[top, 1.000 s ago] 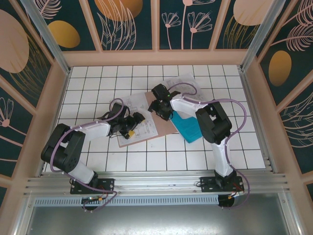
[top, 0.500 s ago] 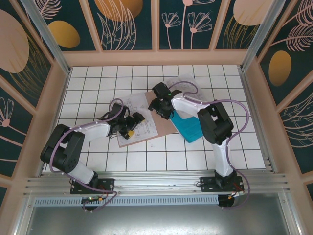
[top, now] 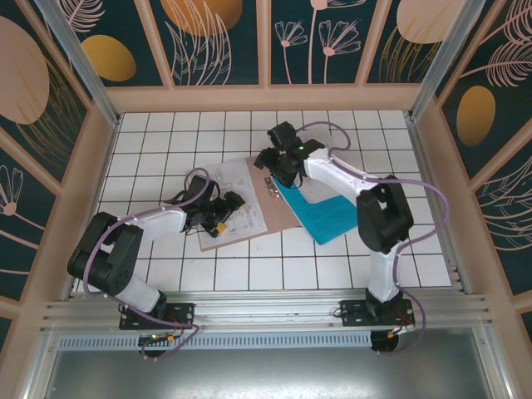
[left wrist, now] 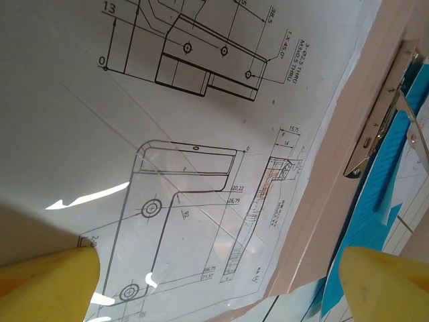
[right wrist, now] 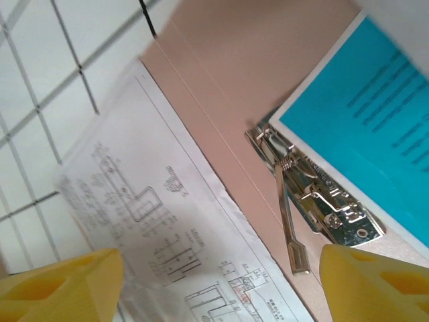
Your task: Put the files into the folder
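The pinkish-brown folder (top: 268, 218) lies unfolded in the middle of the tiled table. A white printed file (top: 226, 189) rests on its left half, and the teal-blue file (top: 326, 214) lies on its right half with a white sheet's edge under it. My left gripper (top: 223, 214) hovers open over the white file (left wrist: 201, 134), its yellow fingertips (left wrist: 47, 282) wide apart with nothing between them. My right gripper (top: 276, 176) is open above the folder's metal clip (right wrist: 312, 198), between the white file (right wrist: 154, 235) and the teal file (right wrist: 375, 114). Bare folder card (right wrist: 234, 67) shows beside the clip.
White tiled table (top: 166, 141) surrounds the folder, boxed in by wooden-framed patterned walls (top: 266, 91). In the left wrist view the folder's card (left wrist: 335, 168), its clip (left wrist: 375, 127) and the teal file (left wrist: 375, 221) lie right of the white file. Both arms reach over the folder.
My right arm has swung toward the far side, uncovering most of the teal file, and its jaws have widened a little. The left arm has not moved.
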Action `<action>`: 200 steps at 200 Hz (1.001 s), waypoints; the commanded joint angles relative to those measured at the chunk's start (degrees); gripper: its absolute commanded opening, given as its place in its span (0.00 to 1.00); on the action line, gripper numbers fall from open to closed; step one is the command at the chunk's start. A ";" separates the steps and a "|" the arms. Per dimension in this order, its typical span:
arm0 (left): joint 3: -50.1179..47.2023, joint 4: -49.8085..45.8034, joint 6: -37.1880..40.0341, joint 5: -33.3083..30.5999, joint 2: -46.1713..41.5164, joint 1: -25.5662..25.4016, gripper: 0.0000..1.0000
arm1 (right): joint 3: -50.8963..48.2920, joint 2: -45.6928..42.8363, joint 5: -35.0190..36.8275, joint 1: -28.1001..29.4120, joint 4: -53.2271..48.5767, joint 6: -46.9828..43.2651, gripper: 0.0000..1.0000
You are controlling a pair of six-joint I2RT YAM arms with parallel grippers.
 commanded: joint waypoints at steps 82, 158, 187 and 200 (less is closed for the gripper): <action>-0.60 -7.94 1.52 -3.16 1.36 0.19 0.93 | -14.34 -2.49 -15.45 0.33 15.57 5.80 0.81; -0.53 -8.46 2.89 -3.34 1.63 0.19 0.93 | -2.46 6.73 -19.05 -1.68 15.78 3.92 0.78; -0.49 -8.46 3.19 -3.21 2.11 0.12 0.93 | 2.28 11.38 -22.09 -2.78 17.13 1.98 0.77; -0.42 -8.45 3.19 -3.16 2.19 0.19 0.93 | 3.57 13.29 -22.69 -3.37 17.76 1.47 0.76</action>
